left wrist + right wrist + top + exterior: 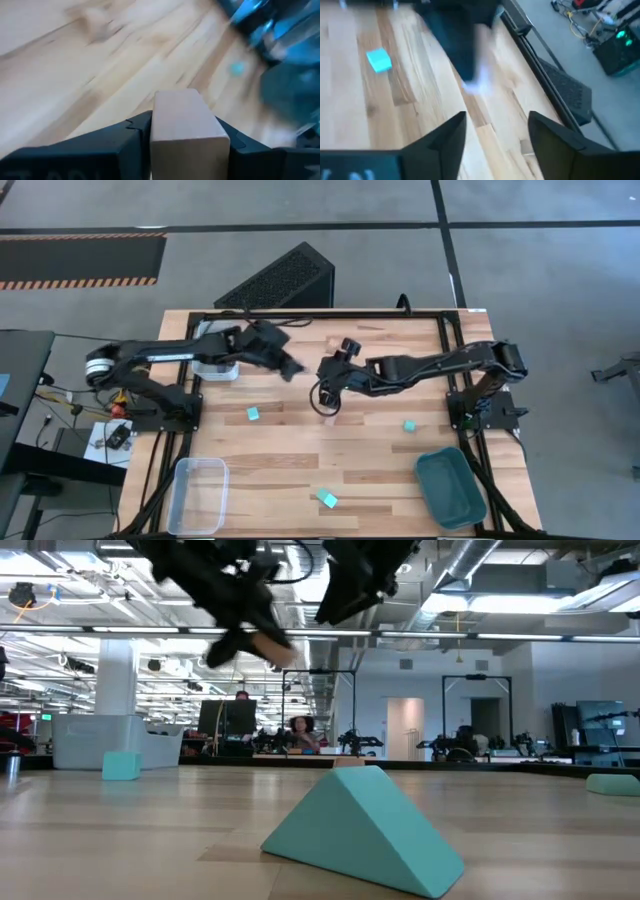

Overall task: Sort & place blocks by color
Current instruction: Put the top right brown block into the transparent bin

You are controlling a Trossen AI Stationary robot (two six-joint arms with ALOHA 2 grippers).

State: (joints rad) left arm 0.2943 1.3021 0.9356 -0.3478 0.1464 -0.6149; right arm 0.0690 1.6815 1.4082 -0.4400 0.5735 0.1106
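Two dark arms reach over the light wooden plank table (300,450) toward its middle, raised above the boards. A dark teal plastic tray (450,487) sits at the near right corner of the table, and a clear plastic bin (198,494) stands at the near left corner; a second clear bin (214,367) lies at the far left, partly under the left arm.

The left pincer (291,368) hangs in the air just right of that far bin, its fingers (95,150) clamped on a pale tan wooden block (187,135) that stands between them, as the left wrist view shows plainly. The right pincer (327,397) is near it, close to the table's centre, its two fingers (447,137) spread apart with nothing between them.

Three light teal blocks lie loose on the boards, well apart from one another: a light teal wedge-shaped block (327,499) near the front edge between the tray and the near bin, a light teal cube (253,414) left of centre below the left pincer, and another small teal cube (409,425) on the right side, beyond the tray.
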